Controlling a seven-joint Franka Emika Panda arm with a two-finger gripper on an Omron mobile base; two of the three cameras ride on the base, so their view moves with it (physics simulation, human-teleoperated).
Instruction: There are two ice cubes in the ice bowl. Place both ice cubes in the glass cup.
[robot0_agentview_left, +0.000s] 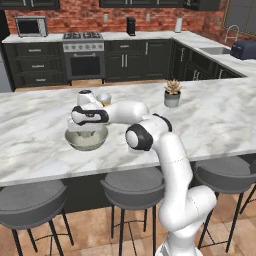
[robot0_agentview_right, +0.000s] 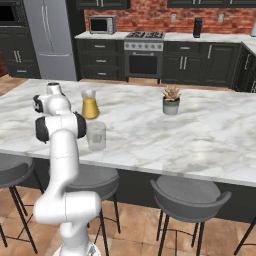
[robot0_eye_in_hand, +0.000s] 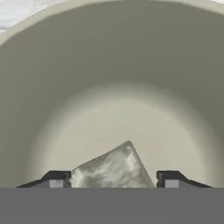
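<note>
The beige-grey ice bowl sits on the marble island, and my gripper reaches down into it from above. In the hand view the bowl's inner wall curves all around. One pale translucent ice cube lies on the bowl's bottom, right between the two dark fingertips of the gripper. The jaws stand close on either side of the cube, with a sliver of gap on the right. The clear glass cup stands upright on the island beside my arm's elbow.
A glass vessel of orange liquid stands just behind the bowl. A small potted plant sits farther right on the island. Grey bar stools line the near edge of the island.
</note>
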